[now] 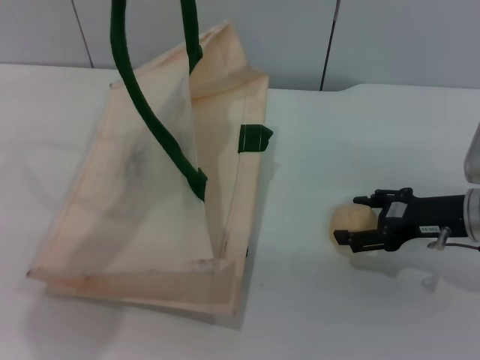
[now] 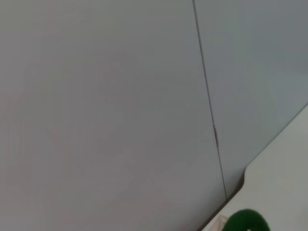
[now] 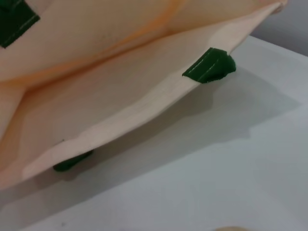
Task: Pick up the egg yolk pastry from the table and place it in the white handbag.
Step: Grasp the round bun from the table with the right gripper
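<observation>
The egg yolk pastry [image 1: 349, 220], a small pale ball, lies on the white table [image 1: 337, 315] at the right. My right gripper [image 1: 360, 220] reaches in from the right and stands open, one black finger on each side of the pastry. A sliver of the pastry [image 3: 232, 228] shows in the right wrist view. The white handbag [image 1: 150, 217] stands at the left, mouth held wide open. Its dark green handles [image 1: 154, 127] run up out of the head view. A bit of green handle [image 2: 246, 221] shows in the left wrist view. My left gripper is out of view.
A grey panelled wall [image 1: 390, 45] rises behind the table. Bare tabletop lies between the bag's side [image 3: 120, 110] and the pastry. A green handle tab [image 1: 255, 138] sticks out from the bag's right edge.
</observation>
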Controlling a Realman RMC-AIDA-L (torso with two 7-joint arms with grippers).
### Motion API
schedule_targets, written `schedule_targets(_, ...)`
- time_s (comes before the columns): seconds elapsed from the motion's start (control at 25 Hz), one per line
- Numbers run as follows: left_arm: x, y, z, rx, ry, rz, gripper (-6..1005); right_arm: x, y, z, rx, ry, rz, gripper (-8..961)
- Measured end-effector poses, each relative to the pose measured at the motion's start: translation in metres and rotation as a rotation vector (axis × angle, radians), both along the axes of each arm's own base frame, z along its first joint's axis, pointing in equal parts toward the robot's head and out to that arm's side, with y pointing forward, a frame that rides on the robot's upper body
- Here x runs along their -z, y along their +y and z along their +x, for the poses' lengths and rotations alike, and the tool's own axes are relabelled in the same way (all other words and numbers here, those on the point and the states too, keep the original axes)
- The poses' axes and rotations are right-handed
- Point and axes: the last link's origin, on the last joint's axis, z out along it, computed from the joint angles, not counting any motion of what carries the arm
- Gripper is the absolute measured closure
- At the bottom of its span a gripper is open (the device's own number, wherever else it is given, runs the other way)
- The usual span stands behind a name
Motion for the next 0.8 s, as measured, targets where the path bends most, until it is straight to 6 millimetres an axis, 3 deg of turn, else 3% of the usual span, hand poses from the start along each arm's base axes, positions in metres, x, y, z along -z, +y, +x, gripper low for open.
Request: schedule_targets(0.8, -0.0005, -0.0006, -0.0043, -0.008, 0.004, 0.004, 886, -0.0007, 0.0021, -0.0005, 0.008, -0.031, -0.023, 163)
